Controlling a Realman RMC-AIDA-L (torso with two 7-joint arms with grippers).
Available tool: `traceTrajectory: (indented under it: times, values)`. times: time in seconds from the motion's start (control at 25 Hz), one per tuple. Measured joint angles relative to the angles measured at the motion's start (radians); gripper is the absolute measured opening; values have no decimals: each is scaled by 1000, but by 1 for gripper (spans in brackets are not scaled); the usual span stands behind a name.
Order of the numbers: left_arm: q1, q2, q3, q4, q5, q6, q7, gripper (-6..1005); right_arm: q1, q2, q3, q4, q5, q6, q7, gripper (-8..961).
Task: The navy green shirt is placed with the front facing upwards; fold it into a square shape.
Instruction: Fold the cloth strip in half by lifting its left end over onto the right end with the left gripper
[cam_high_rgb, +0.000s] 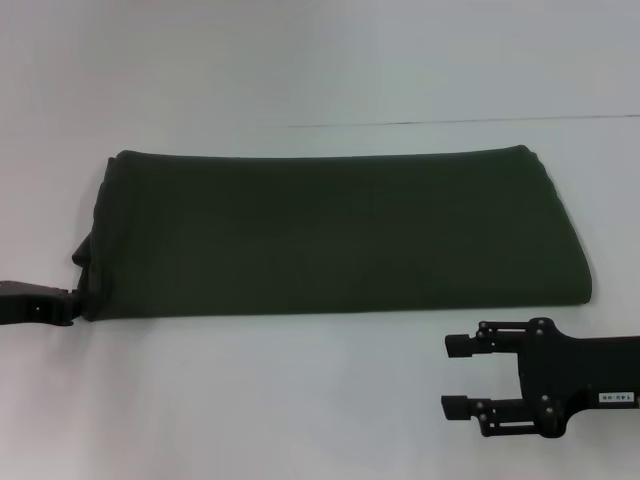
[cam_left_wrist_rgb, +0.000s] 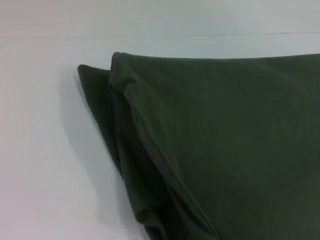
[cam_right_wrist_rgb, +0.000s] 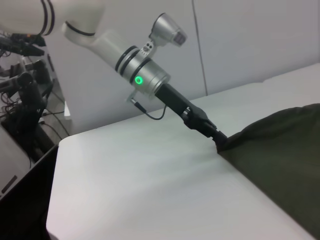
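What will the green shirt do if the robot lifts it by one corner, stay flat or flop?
Probably flop: the navy green shirt lies in soft layers. It likely drapes from the left pincer at its corner. It seems light.

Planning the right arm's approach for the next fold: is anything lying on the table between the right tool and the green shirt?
Nothing visible. The right tool sits open off the near right corner of the navy green shirt, with only bare table between. The left tool is at the shirt's left end.

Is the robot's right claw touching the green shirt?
Apart. In the head view, the right claw sits open on the near side of the shirt, with a strip of bare white table between its fingertips and the shirt's edge.
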Motion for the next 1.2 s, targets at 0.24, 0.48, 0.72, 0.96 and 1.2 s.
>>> traceTrajectory:
  times: [0.24, 0.48, 0.72, 0.96, 1.2]
  values:
    - [1, 1, 0, 1, 0, -9, 4, 40, -3, -2, 1, -2, 4, 2, 15, 744]
    - [7, -1, -5, 5, -4, -13, 27, 20, -2, 0, 1, -2, 4, 10, 16, 744]
    - [9, -3, -10, 5, -5, -18, 16, 19, 3, 2, -4, -2, 0, 10, 24, 743]
    - [13, -5, -22, 9, -9, -23, 12, 118, 7, 0, -7, -2, 1, 10, 25, 743]
    - [13, -5, -18, 14, -6, -23, 13, 330, 14, 0, -8, -2, -1, 11, 39, 743]
